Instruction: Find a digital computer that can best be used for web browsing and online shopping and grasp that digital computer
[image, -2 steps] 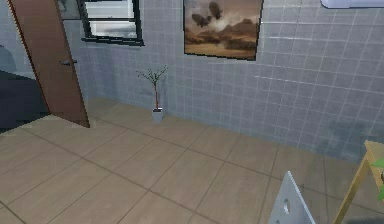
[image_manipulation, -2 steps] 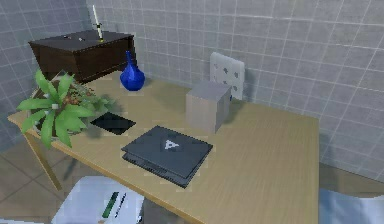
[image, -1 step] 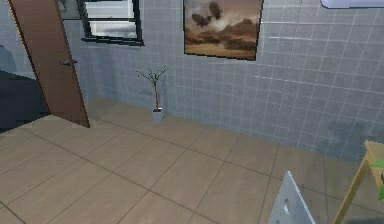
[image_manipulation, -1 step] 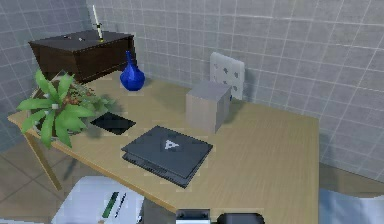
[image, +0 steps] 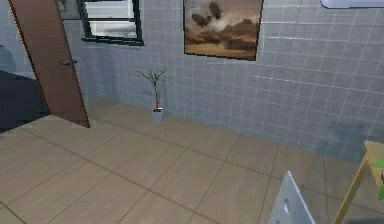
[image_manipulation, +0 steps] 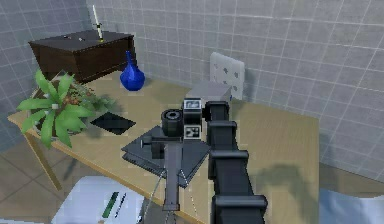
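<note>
Dark arm and pincer over wooden table, grey-tiled wall behind

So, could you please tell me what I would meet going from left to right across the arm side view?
leafy green plant → blue vase → white chair

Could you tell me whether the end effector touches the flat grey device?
Cannot tell: in the arm side view the end effector overlaps the flat grey device.
</note>
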